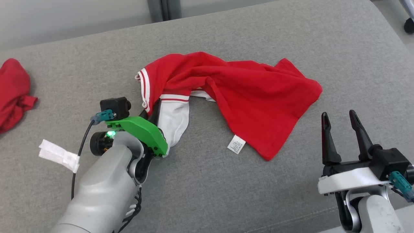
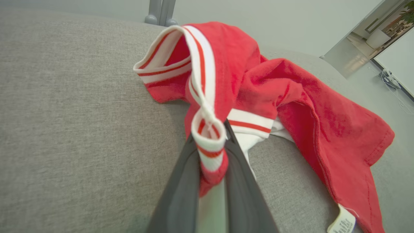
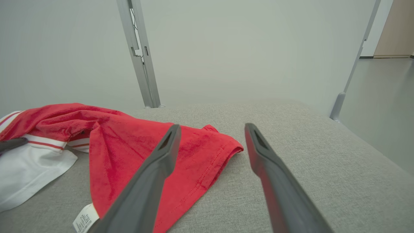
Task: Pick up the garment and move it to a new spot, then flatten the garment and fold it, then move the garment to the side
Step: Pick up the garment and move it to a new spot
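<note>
There's the red garment [image 1: 245,94], crumpled mid-couch [image 1: 207,194], and our left claw [image 1: 156,108] has its jaws pinched on the white-and-red striped trim at the garment's near-left end. To do this well, we'd lift high and steady so the trailing cloth clears before carrying it across. Our left forearm reaches in low from the near-left corner. Our right claw [image 1: 338,114] hovers wide open and empty by the near-right edge.

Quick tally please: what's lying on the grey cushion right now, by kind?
Cloth items: 2 (red-and-white garment; red bundle at the far left)
Total: 2
</note>
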Tool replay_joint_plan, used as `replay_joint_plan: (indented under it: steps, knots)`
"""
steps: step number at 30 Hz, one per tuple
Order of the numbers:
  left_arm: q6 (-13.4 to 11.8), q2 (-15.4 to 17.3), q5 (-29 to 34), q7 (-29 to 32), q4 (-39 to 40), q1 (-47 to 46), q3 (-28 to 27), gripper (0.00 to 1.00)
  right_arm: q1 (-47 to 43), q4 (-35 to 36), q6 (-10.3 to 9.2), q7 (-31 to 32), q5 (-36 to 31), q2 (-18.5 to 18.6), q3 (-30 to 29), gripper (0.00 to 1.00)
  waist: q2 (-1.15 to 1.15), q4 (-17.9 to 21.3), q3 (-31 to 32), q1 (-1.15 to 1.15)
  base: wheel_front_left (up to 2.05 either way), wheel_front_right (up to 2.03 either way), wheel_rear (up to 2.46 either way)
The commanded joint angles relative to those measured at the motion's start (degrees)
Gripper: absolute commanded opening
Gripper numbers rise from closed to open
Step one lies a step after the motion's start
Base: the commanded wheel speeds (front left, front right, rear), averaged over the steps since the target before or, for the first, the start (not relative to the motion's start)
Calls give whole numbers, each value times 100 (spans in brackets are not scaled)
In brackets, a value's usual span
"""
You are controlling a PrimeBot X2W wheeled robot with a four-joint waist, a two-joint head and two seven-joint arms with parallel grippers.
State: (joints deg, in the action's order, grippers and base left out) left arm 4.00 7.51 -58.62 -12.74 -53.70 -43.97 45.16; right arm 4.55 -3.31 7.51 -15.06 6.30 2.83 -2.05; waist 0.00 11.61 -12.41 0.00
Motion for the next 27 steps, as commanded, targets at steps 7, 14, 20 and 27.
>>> replay_joint_plan:
  steps: [7, 14, 20, 27]
  knots:
    - [46, -75, -2, -207, -217, 35, -199, 100, 99, -31, -5, -18, -84, 12, 109, 100, 0, -307, 52, 0, 0, 0, 0]
    - [51, -156, 293, -245, 21, 216, -559, 100, -10, -80, -5, -18, -173, 12, 136, 100, 0, -538, 264, 0, 0, 0, 0]
    - [-73, -73, 857, -241, 758, 881, -1309, 100, -132, -101, -5, -18, -241, 14, -5, 100, 0, -744, 583, 0, 0, 0, 0]
    - [-231, -157, 1708, -242, 1854, 2078, -2185, 100, -351, -120, -5, -18, -458, 11, -345, 100, 0, -1007, 1054, 0, 0, 0, 0]
